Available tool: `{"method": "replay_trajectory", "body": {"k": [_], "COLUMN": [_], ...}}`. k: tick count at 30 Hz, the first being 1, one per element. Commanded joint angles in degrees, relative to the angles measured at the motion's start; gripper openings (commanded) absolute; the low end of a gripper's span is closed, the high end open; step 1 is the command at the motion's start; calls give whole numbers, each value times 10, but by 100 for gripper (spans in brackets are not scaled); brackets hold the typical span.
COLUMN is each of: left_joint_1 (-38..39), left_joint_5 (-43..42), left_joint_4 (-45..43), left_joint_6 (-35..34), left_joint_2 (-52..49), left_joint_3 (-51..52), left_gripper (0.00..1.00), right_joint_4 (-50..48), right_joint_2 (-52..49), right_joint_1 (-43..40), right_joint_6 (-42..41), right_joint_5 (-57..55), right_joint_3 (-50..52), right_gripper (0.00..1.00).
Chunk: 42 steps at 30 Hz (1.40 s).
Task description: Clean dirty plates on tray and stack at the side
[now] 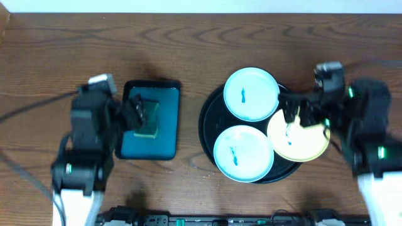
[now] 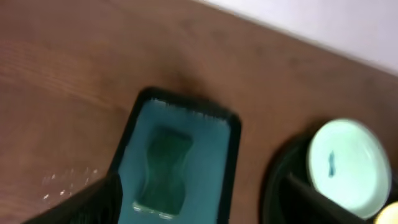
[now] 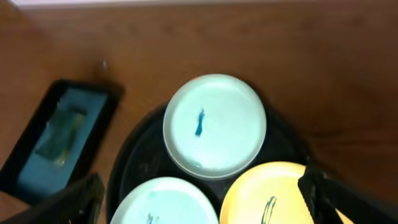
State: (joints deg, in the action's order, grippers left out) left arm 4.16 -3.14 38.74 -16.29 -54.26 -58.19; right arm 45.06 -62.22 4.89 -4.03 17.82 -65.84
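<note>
Nothing looks cleaned or stacked yet: all three dirty plates (image 1: 251, 94) lie on the tray (image 1: 206, 122), right hand (image 1: 298, 116) spread open over the yellow plate (image 1: 311, 145), left hand (image 1: 135, 113) open above the sponge (image 1: 152, 116).

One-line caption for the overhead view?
Three smeared plates on the black tray; right gripper over the yellow plate, left gripper over the sponge in the teal tray.
</note>
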Motion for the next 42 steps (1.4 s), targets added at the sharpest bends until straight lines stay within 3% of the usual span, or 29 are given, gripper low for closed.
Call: {"method": "replay_trajectory", "body": {"k": [1, 5, 11, 13, 16, 19, 21, 23, 26, 32, 34, 35, 42], "left_joint_1": [-3, -3, -3, -3, -3, -3, -3, -3, -3, -3, -3, -3, -3], "left_joint_5": [-35, -70, -22, -22, -21, -22, -24, -37, -54, -54, -54, -54, 4], "left_joint_4": [26, 44, 74, 74, 59, 38, 24, 7, -5, 28, 35, 35, 23], "left_joint_6": [24, 21, 17, 5, 5, -13, -23, -23, -23, -22, -22, -22, -11], "left_joint_2": [-62, -107, -218, -266, -338, -413, -454, -495, -502, -460, -435, -424, -402], "left_joint_3": [-40, -39, -39, -39, -39, -39, -39, -39, -40, -71, -76, -76, -63], "left_gripper": [80, 80, 76, 76, 66, 62, 50, 27, 8, 8, 44, 53, 58], "right_joint_4": [40, 61, 66, 67, 73, 79, 82, 83, 83, 82, 81, 81, 81], "right_joint_2": [-73, -115, -123, -123, -123, -123, -123, -123, -123, -123, -123, -123, -123], "right_joint_1": [-1, -1, 0, 0, 0, 0, 0, 0, 0, 0, 0, 0, 0], "right_joint_6": [-2, -2, -2, -2, -2, -2, -2, -2, -2, -2, -2, -2, -2], "right_joint_5": [23, 71, 94, 95, 95, 94, 95, 94, 94, 94, 94, 94, 94], "right_joint_3": [-80, -99, -99, -99, -99, -99, -99, -99, -99, -99, -99, -99, -99], "right_gripper": [99, 99, 99, 95, 91, 89, 88, 88, 87, 86, 86, 86, 86]}}
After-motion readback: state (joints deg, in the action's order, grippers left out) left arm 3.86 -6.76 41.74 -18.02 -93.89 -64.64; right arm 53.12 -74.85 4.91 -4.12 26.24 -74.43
